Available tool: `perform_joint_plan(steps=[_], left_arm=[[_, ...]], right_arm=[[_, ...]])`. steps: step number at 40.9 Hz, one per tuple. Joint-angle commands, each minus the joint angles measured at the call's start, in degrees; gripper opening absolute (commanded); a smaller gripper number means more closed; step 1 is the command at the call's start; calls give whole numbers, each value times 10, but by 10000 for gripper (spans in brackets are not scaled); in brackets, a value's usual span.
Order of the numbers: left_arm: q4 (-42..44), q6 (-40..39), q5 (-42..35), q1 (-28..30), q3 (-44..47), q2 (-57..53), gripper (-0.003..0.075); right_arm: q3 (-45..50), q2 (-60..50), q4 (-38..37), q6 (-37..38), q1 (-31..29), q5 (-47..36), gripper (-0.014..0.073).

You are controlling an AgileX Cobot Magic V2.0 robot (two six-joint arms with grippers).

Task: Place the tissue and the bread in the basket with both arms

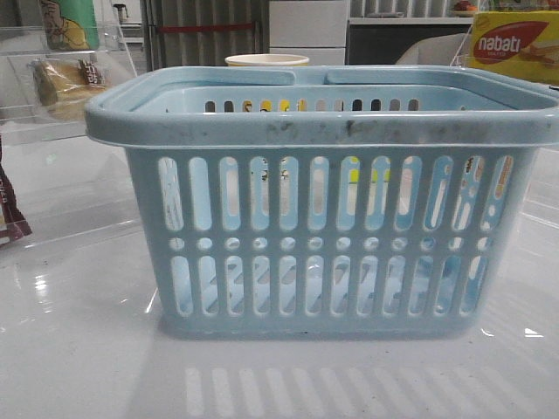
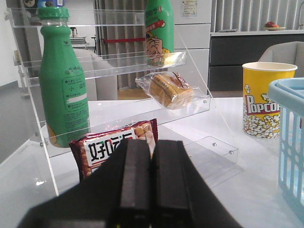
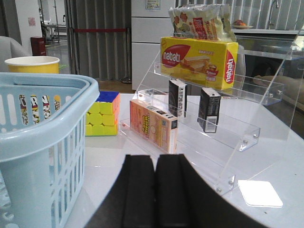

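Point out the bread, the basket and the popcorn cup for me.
bread [image 2: 166, 89], left wrist view, middle of the wrapped bun.
basket [image 1: 323, 131], front view, near rim.
popcorn cup [image 2: 264, 102], left wrist view, printed side.

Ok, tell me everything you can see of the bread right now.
The bread is a tan-yellow bun sealed in clear, crinkled plastic wrap with a dark brown label at one end. It lies tilted on the sloping middle tier of the clear acrylic shelf, below a green bottle. Only the shelf touches it; no gripper is near. The front view shows it left of the basket.
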Motion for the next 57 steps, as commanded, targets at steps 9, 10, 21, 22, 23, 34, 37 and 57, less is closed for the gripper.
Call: perform_joint_plan(steps=[9,10,21,22,23,34,37,57], left_arm=[[-5,-4,-48,-3,4,-9,93],[-5,-4,-48,-3,4,-9,93],[-5,-4,-48,-3,4,-9,93],[-5,-4,-48,-3,4,-9,93],[-5,-4,-48,-3,4,-9,93],[-5,-4,-48,-3,4,-9,93],[-5,-4,-59,-3,4,-9,93],[-20,-11,5,-3,-233,47,93]], right_arm=[[-3,-11,2,-4,-1,-53,57],[-3,-11,2,-4,-1,-53,57],[-3,-11,2,-4,-1,-53,57],[-3,-11,2,-4,-1,-53,57],[-3,-11,2,-4,-1,-55,57],[-3,-11,2,-4,-1,-84,57],[-3,-11,2,-4,-1,-91,57],[-204,18,3,-4,-1,30,57]])
